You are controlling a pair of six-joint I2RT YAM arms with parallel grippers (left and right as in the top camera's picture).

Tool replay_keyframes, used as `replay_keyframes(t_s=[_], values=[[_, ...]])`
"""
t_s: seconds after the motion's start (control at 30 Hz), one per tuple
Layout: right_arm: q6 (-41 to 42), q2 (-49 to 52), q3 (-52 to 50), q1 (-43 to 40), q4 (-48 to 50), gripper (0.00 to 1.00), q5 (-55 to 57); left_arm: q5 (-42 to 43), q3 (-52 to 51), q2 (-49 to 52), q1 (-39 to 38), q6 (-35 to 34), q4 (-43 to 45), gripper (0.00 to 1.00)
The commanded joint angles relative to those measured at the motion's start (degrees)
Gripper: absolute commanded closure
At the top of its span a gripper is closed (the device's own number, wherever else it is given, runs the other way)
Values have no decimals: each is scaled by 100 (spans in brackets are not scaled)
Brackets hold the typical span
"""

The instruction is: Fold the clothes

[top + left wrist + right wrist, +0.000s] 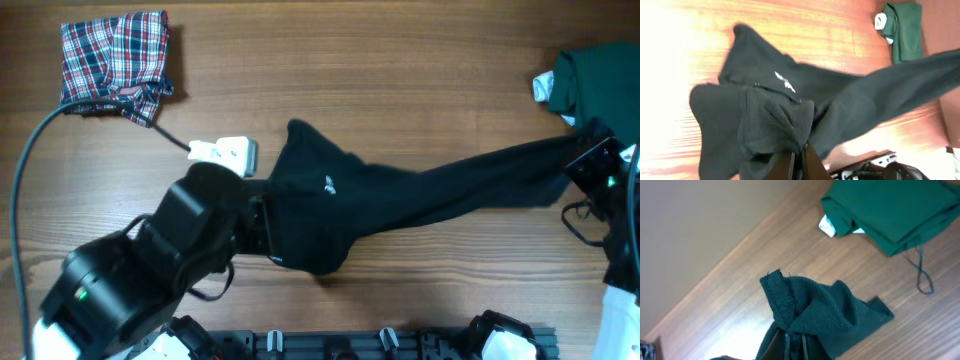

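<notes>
1 black shirt (400,195) spans left gripper (797,152) to right gripper (795,339), both clamped onto it.

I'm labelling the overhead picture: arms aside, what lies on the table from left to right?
From the left: plaid garment → white corded block → black shirt → dark green garment.

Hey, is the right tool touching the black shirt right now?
Touching. The right wrist view shows the right tool shut on a bunched edge of the black shirt, with the fabric pinched in it and rising from the grip.
</notes>
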Motion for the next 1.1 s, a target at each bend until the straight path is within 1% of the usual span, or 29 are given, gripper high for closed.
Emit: replay_keyframes(t_s=[0.0,0.17,0.27,0.4,0.53,0.73,0.9,1.03,1.07], values=[[-365,-79,772,-17,-330,96,48,-640,409,-120,-105,85,-254,96],[-476,13,1799,-17,-914,96,68,-931,1185,-114,-138,90,-752,96],[-472,15,2234,-17,-1123,96,90,-1169,1657,-114,-240,90,-1051,96],[-466,28,2304,-17,-1432,96,177,-1154,2166,-114,-389,83,-1274,96],[-466,37,2312,-17,-1541,96,345,-1154,2275,-109,-538,39,-1386,96],[-463,42,2688,-17,-1611,96,343,-1237,2468,-81,-570,96,-1390,96],[-470,39,2894,-17,-1722,96,284,-1436,2588,-17,-568,197,-1394,96],[-468,114,2894,-17,-1744,96,278,-1919,2835,188,-568,262,-1384,96],[-470,144,2894,-17,-1738,96,280,-2050,3018,278,-568,398,-1381,96]])
